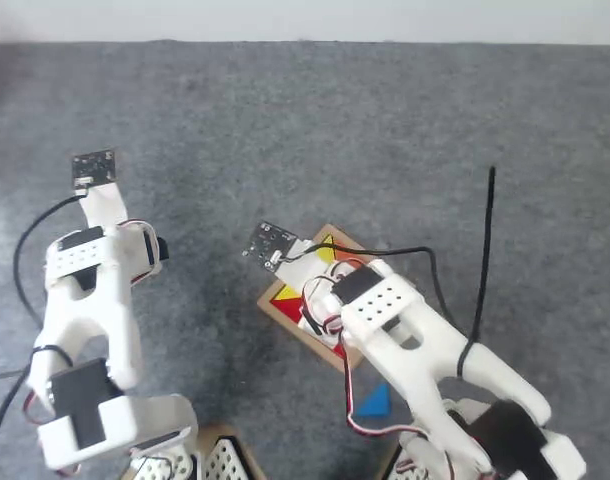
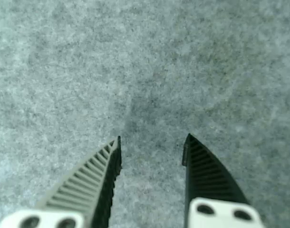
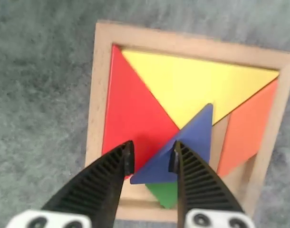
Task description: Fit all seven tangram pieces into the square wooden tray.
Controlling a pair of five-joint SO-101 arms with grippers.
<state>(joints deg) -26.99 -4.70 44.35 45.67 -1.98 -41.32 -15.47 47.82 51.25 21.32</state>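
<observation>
R gripper [image 3: 151,156] fingers are closed narrow on the blue triangle [image 3: 192,137], held between them at lower centre of R wrist view, tip over tray middle. Square wooden tray [image 3: 100,95] holds red triangle [image 3: 130,114] left, yellow triangle [image 3: 197,85] top, orange piece [image 3: 245,128] right, green piece [image 3: 161,194] bottom; 2nd blue triangle [image 1: 375,400] lies on grey mat [image 1: 285,120] outside it, lower centre of high view. L gripper [image 2: 152,140] is wide open, nothing in it, over the mat.

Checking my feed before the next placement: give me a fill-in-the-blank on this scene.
The right gripper grips a triangle coloured ___.
The left gripper has its fingers ___ over the carpet.
Another triangle lies on the carpet, ___ the tray.
Missing: blue; open; outside.
</observation>
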